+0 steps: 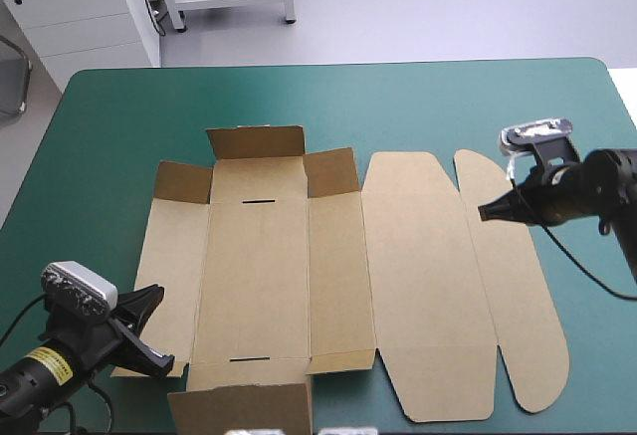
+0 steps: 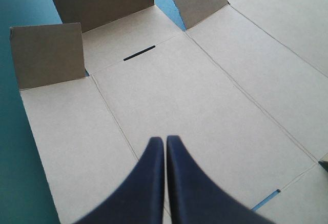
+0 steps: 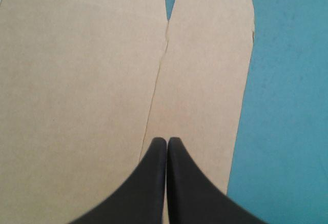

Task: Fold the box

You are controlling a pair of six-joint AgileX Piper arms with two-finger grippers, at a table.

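brown box [image 1: 259, 276] lies mostly flat on the teal-green cover [image 1: 100, 126], about mid table and reaching toward the near edge. the far end flap [image 1: 255, 142] and the two corner flaps [image 1: 184, 182] beside it stand tilted up. a dark slot [image 1: 259, 200] sits in the base just before the far flap. the lid panel [image 1: 423, 286] and the rounded flap [image 1: 513, 296] lie flat on the right side. the near end flap [image 1: 239, 407] is at the table's near edge.

left gripper [image 1: 159, 330] is at the box's near-left corner. its black fingers are clenched together, nothing between them. in the left wrist view its tip [image 2: 164, 140] is over the crease between the left side panel and the base. it doesn't touch the board.

right gripper [image 1: 485, 213] is over the rounded flap, clenched too, nothing grasped. in the right wrist view its tip [image 3: 166, 140] is beside the crease joining that flap to the lid panel.
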